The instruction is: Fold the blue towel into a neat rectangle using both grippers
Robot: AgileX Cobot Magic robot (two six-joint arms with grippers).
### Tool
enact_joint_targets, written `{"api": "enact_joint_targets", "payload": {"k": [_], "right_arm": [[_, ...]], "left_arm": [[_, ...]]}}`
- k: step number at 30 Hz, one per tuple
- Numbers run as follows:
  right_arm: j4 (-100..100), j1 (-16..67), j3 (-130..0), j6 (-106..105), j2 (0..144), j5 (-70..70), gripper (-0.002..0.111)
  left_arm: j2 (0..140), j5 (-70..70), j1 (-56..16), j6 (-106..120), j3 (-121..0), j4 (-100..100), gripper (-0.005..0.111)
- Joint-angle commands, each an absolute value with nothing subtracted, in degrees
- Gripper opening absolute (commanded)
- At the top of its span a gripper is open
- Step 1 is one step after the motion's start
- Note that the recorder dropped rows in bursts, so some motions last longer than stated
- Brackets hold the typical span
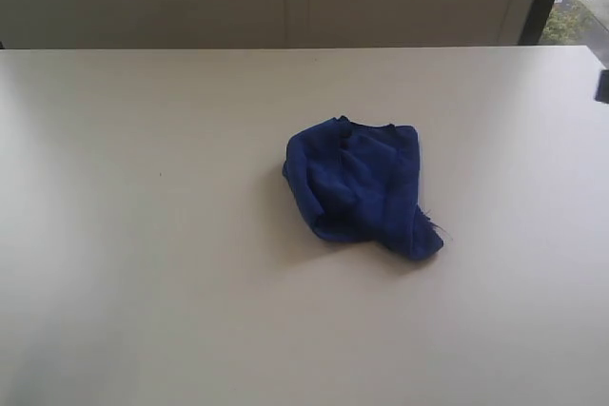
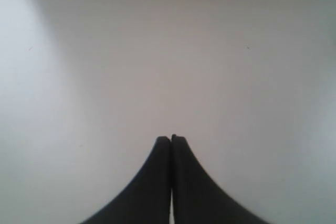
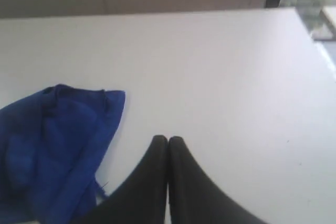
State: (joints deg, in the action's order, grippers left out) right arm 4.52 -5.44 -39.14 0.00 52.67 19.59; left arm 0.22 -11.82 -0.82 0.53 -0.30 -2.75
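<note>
The left arm's slim black fingers (image 2: 155, 182) are pressed together over the smooth white counter (image 2: 157, 51). Right of its middle lies the deep royal-blue terry towel (image 1: 362, 187), crumpled in a heap; the right arm's black fingers (image 3: 152, 182), also together and empty, hover high up, well away from it

Royal-blue towel (image 1: 366, 187) on white table (image 1: 143, 235); black claws.

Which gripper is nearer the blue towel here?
Right. The right gripper is shut and high up, with the blue towel in its view; the left gripper, also shut, shows only bare table in its view.
</note>
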Motion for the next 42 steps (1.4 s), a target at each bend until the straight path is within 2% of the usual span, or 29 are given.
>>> {"api": "enact_joint_targets", "payload": {"k": [1,7,13,21,23,30,42], "right_arm": [[12.3,-5.7,-48.1,-3.9,67.5,25.7,0.0],[25.7,-1.2,-57.3,-16.9,84.8,26.3,0.0],[25.8,3.9,-65.1,-16.9,97.1,23.7,0.0],[25.6,4.9,-74.2,-16.8,109.8,20.1,0.0],[25.6,4.9,-75.3,-16.8,111.6,19.2,0.002],[25.6,4.9,-78.5,-16.7,116.9,16.6,0.022],[26.9,4.9,-79.5,-16.3,122.3,13.8,0.024]], "left_arm": [[0.0,-11.7,-0.7,0.0,0.0,-2.8,0.0],[0.0,-11.7,-0.7,0.0,0.0,-2.8,0.0],[0.0,-11.7,-0.7,0.0,0.0,-2.8,0.0],[0.0,-11.7,-0.7,0.0,0.0,-2.8,0.0],[0.0,-11.7,-0.7,0.0,0.0,-2.8,0.0],[0.0,-11.7,-0.7,0.0,0.0,-2.8,0.0],[0.0,-11.7,-0.7,0.0,0.0,-2.8,0.0]]}}
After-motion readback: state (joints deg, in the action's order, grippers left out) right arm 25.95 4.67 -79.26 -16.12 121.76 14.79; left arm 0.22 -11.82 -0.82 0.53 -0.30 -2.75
